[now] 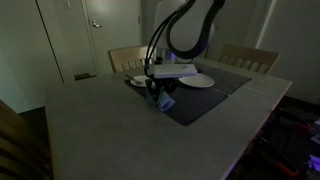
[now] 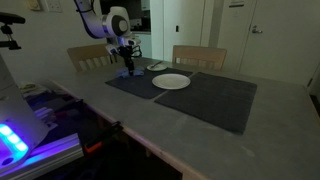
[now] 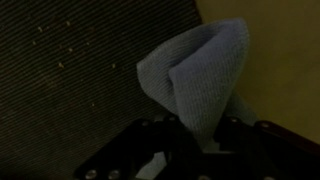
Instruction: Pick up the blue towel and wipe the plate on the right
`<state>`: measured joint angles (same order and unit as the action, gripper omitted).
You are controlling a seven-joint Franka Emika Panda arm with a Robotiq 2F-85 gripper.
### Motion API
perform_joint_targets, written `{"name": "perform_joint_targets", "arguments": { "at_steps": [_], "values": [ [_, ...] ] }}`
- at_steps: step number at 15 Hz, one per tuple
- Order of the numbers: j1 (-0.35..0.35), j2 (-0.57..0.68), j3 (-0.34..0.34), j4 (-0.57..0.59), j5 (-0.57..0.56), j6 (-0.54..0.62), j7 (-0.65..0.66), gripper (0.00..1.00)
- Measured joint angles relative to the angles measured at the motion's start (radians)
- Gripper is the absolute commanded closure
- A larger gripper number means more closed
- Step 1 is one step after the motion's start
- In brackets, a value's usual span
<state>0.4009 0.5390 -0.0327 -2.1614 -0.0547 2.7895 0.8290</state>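
Observation:
In the wrist view the blue towel is bunched into a peak that runs down between my gripper's dark fingers, which are closing on its lower part. The towel lies over the edge of a dark placemat, against the grey table. In both exterior views the gripper points down at the towel on the near left part of the placemat. The larger white plate lies on the mat, a short way to the side of the gripper.
A smaller white plate sits close to the arm. Two dark placemats cover part of the table. Wooden chairs stand behind the table. Lit equipment is beside the table edge.

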Motion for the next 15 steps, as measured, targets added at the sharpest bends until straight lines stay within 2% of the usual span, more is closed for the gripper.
{"name": "perform_joint_targets", "arguments": {
  "at_steps": [2,3,7,10,15],
  "values": [
    [-0.027,0.0,0.031,0.007,0.02,-0.005,-0.065,1.0],
    [-0.047,-0.001,0.052,0.012,0.037,-0.014,-0.11,0.97],
    [-0.095,-0.026,0.101,0.033,0.068,-0.109,-0.288,0.97],
    [-0.094,-0.07,0.088,0.053,0.042,-0.205,-0.348,0.97],
    [-0.093,-0.137,0.029,0.081,-0.07,-0.321,-0.346,0.97]
  ]
}}
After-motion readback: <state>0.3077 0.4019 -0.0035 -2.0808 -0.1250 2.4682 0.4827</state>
